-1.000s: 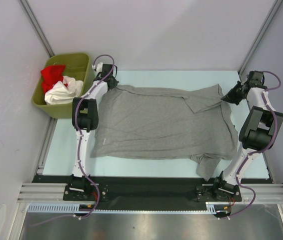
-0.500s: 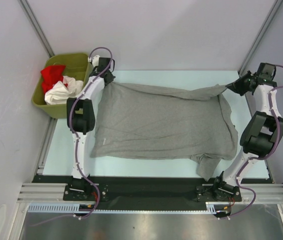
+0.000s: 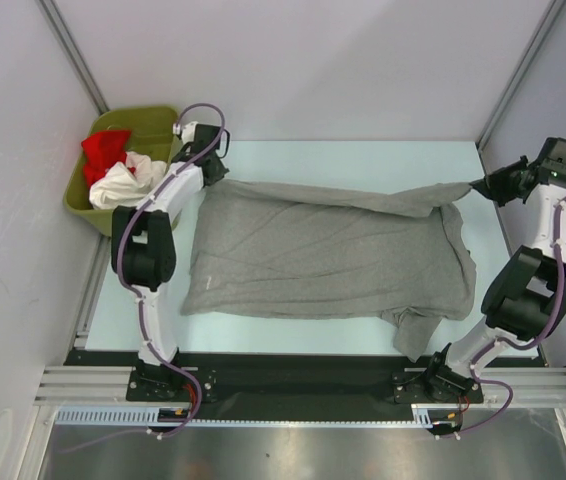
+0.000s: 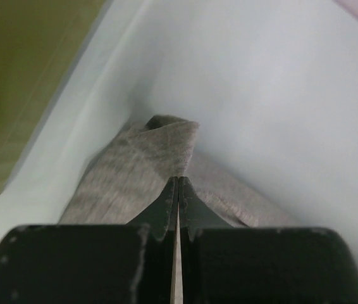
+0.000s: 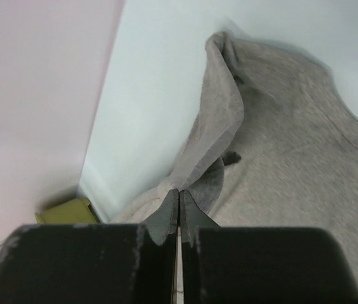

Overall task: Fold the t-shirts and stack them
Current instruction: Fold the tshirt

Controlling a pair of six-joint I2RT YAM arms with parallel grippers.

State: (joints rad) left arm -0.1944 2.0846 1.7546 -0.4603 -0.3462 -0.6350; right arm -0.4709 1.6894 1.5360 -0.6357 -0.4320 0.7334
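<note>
Grey shirt: the large heather-grey cotton t-shirt lies spread on the pale blue-green table, with its long axis running left to right between the two arms.
Far edge: it is lifted off the table and drawn into a near-straight line from one claw to the other.
Left claw: pressed together on the far-left corner of the shirt, just beside the bin. The wrist view shows a fold of grey cloth coming out from between the closed tips.
Right claw: pressed together on the far-right corner, out near the right wall, with a ridge of cloth rising from its tips.
Key relation: the body of the shirt lies on the near side of both claws, towards the arm bases. Judging by this, a fold would carry the held edge towards the near hem, both arms moving together.
Nearer arm: each arm holds the corner on its own side, so neither is better placed than the other.
Loose part: a bunched flap at the near right spills towards the dark rail and may need smoothing.
Container: the olive-green plastic bin stands at the far left, off the table.
Contents: a crumpled red t-shirt and a crumpled white t-shirt, touching each other and not yet folded.
</note>
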